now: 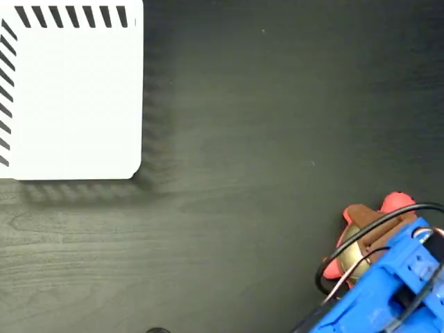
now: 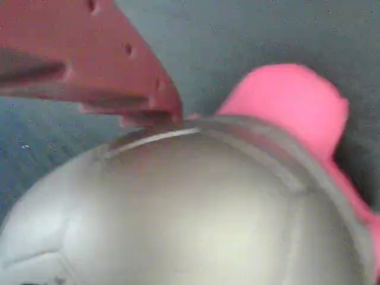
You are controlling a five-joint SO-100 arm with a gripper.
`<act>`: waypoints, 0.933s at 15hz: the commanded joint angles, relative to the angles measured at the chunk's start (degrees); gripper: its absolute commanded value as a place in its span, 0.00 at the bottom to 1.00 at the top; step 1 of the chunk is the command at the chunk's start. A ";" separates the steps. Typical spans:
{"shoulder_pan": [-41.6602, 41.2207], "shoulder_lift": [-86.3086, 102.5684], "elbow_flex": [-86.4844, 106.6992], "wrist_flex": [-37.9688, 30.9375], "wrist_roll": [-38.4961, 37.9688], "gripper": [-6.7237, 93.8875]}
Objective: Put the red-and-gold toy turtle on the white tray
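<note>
The red-and-gold toy turtle (image 1: 350,260) lies on the dark table at the lower right of the fixed view, largely covered by my blue arm. My gripper (image 1: 362,232) hangs right over it, a brown finger (image 1: 364,220) lying across the gold shell. In the wrist view the shell (image 2: 190,208) fills the lower frame and the pink-red head (image 2: 291,101) pokes out at the upper right. One brown finger (image 2: 119,77) comes in from the upper left, its tip touching the shell's rim. The other finger is hidden. The white tray (image 1: 73,97) lies far off at the upper left.
The blue arm (image 1: 388,291) with its loose black, white and red wires enters from the bottom right corner. Bare dark wood-grain table (image 1: 243,139) stretches between the turtle and the tray. The tray runs past the left edge of the fixed view.
</note>
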 commanded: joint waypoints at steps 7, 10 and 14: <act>0.18 1.58 -0.09 -0.26 -27.16 0.32; -0.53 1.67 0.09 -0.70 -25.58 0.12; -1.23 1.49 -0.09 -1.14 -22.59 0.06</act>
